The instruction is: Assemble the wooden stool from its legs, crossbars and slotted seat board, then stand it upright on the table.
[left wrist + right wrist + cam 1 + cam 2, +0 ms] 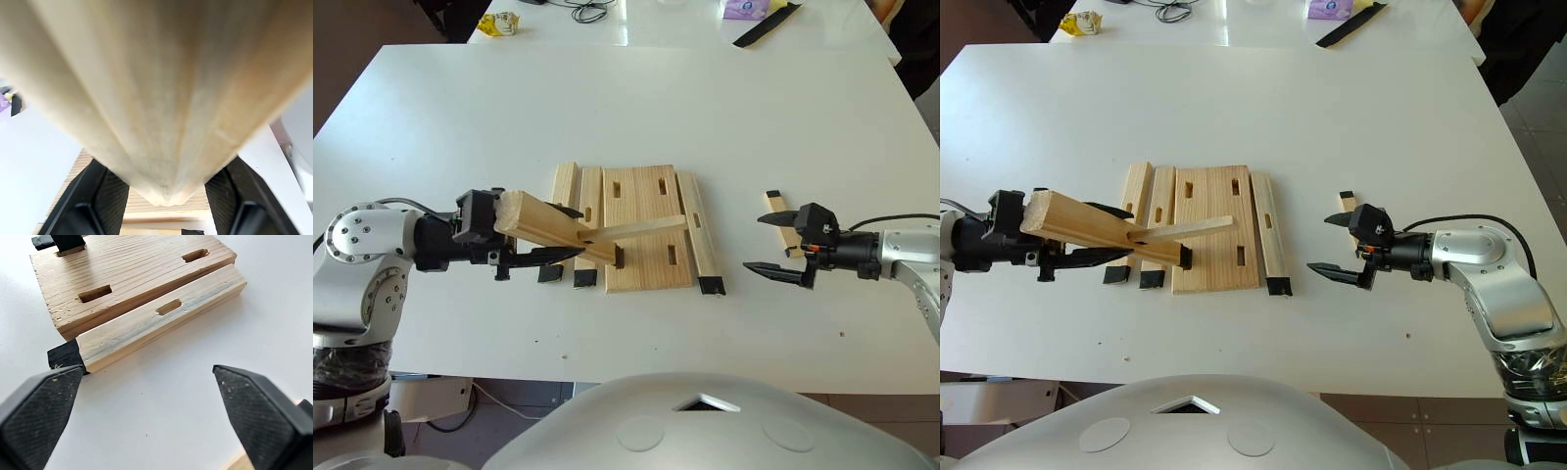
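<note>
Left claw (570,233) is clamped on the pale square wooden leg (540,222), holding it tilted over the left side of the flat slotted pine seat board (641,196). Its dark-tipped low end is down at the board's near-left corner, likely hunting a slot there. A thin pale crossbar (646,228) juts from that leg across the board, and the tilt looks meant to keep it riding clear. 2 spare slotted legs (590,191) lie flat just left of the board, and a 3rd leg (700,235) sits tight against its right edge. Right claw (756,242) hangs right of the board, jaws spread wide and empty, probably waiting to steady things.
</note>
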Controlling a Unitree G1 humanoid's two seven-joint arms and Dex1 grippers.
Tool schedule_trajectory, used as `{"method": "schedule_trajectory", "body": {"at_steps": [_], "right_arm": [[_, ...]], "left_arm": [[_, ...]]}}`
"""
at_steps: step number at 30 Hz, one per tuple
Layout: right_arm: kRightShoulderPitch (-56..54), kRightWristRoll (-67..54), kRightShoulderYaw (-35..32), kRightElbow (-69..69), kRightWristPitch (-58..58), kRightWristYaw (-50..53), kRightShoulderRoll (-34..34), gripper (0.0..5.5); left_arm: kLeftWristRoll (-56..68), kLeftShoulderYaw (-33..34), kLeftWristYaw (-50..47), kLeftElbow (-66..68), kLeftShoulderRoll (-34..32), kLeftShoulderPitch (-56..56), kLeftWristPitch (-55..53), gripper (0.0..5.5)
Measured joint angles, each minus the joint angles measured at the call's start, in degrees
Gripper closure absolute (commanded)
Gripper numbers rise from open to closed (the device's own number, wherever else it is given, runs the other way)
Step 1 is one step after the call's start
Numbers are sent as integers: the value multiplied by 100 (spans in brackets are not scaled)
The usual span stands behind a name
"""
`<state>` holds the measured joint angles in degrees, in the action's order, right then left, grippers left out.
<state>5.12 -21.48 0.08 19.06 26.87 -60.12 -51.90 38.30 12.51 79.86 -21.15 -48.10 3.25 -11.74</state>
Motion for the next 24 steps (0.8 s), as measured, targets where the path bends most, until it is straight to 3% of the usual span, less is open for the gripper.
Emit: {"method": "schedule_trajectory", "body": {"at_steps": [24], "right_arm": [[-37,31,69,0,-1,17,24,64]], "left_arm": [[13,-361,-420,0,82,31,228,343]]}}
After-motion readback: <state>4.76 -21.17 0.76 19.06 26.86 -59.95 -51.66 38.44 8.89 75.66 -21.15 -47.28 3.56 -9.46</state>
